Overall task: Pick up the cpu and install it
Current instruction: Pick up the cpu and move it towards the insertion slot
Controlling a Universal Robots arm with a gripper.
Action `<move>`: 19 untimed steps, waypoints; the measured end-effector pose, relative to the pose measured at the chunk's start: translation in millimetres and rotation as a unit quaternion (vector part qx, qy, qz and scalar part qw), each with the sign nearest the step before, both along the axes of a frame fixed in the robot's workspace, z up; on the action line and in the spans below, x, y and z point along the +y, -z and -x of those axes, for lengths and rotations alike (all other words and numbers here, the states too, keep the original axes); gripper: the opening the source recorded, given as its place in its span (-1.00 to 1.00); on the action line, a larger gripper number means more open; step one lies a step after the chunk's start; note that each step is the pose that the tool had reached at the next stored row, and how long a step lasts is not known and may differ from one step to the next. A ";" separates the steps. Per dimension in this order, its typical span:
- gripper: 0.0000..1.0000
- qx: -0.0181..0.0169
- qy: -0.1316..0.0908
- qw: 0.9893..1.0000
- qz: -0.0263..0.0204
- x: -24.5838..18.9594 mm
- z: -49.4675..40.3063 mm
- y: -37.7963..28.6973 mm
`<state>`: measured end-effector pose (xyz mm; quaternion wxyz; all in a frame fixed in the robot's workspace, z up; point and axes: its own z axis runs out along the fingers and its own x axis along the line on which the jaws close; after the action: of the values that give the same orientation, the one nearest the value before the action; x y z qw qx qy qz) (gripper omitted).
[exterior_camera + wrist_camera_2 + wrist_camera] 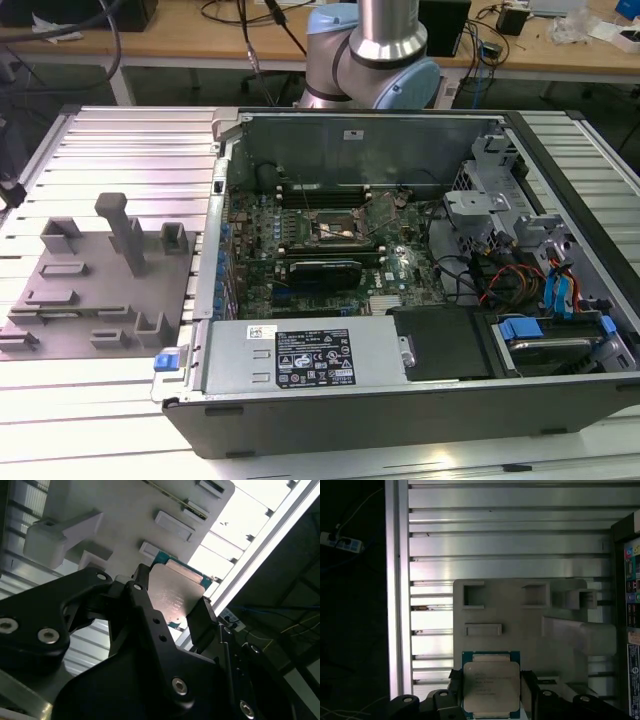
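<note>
The cpu (491, 687) (175, 597), a flat square chip with a silvery top and a green-blue rim, sits between my gripper's (491, 691) (172, 604) two black fingers (456, 682) in both wrist views. The gripper is shut on it, one finger against each side. The chip hangs above the grey plastic fixture (520, 615) (125, 510) (100, 290), which lies on the ribbed aluminium table at the exterior view's left. The open computer case (400, 410) holds the motherboard, with its square socket (335, 225) near the middle.
The fixture carries raised blocks and a tall post (125, 230). Inside the case are a power supply (300, 355), cables and drive bays (540, 290) at the exterior view's right. The arm's base (375, 55) stands behind the case. A table edge rail (397, 590) runs beside the fixture.
</note>
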<state>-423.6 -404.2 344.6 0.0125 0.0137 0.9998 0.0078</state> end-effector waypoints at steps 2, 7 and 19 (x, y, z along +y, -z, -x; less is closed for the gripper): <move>0.09 0.000 0.000 1.000 0.000 0.1 0.0 -5.5; 0.09 0.000 0.000 1.000 0.000 0.2 0.0 -20.7; 0.09 0.000 0.000 1.000 0.000 1.0 0.0 -53.5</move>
<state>-423.6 -403.3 398.1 0.0125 0.0137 0.9998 0.0078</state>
